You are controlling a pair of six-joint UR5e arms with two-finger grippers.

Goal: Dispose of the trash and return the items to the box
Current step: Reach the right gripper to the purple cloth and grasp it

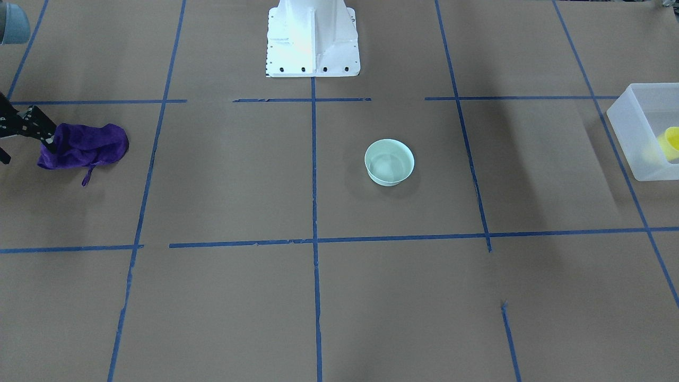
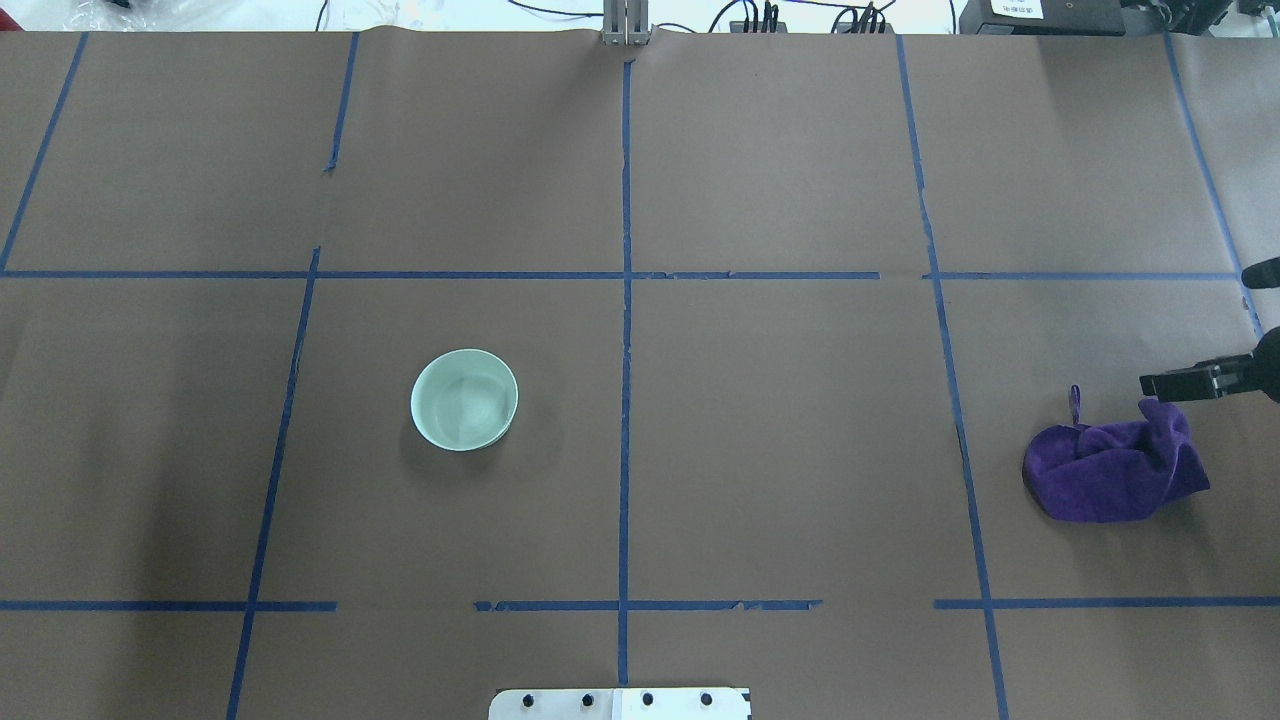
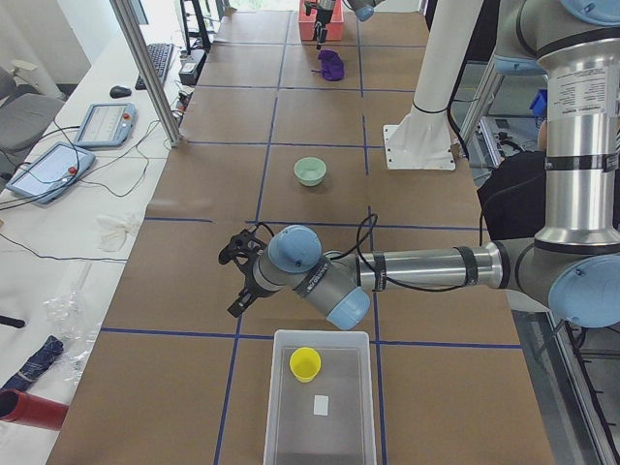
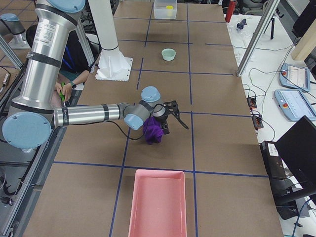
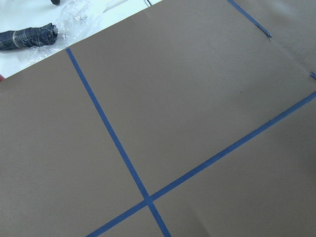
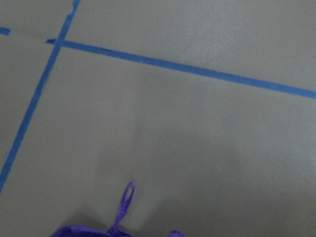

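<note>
front view: bowl (image 1: 389, 162) sits mid-frame, not yet boxed. cup (image 1: 671, 143) already lies in box (image 1: 628, 130) at the right edge. purple cloth (image 1: 85, 146) far left, right gripper (image 1: 30, 150) beside it, fingers look spread wide.
left-end view: left gripper (image 3: 235, 281) near the box, finger state can't tell. path to the bowl looks open.

A crumpled purple cloth (image 2: 1110, 475) lies on the brown tabletop (image 2: 780, 450) gridded with blue tape (image 2: 625, 400); a pink tray (image 4: 157, 202) sits at one end.

Silver arms (image 3: 426, 266), pale-blue joint caps (image 3: 291, 250)
</note>
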